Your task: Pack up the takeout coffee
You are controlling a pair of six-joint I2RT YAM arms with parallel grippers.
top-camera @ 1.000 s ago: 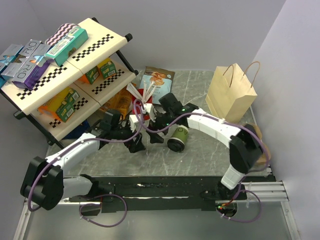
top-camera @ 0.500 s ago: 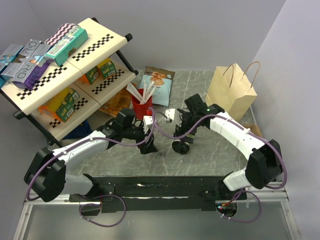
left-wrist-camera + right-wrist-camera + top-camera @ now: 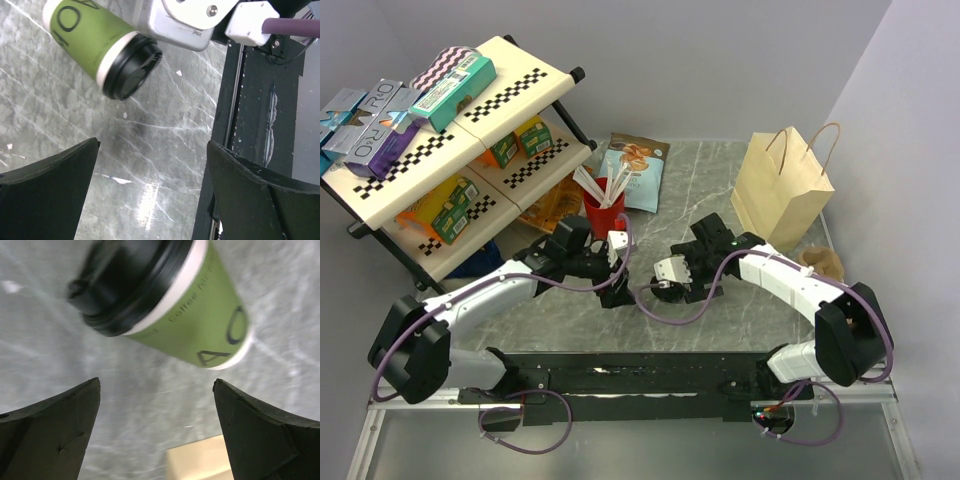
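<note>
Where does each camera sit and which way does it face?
Top external: above, behind the bases, looking down on table and paper bag; both arms show.
Left wrist: on the left arm, facing down past the open left claw at the coffee cup.
Right wrist: on the right arm, facing down past its open right claw.
Shared: both wrist views show that lying cup.

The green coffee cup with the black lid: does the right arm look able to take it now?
Probably yes. The coffee cup lies on its side just ahead of the open right fingers, with only bare table between them. Nothing else seems to be in the way.
</note>
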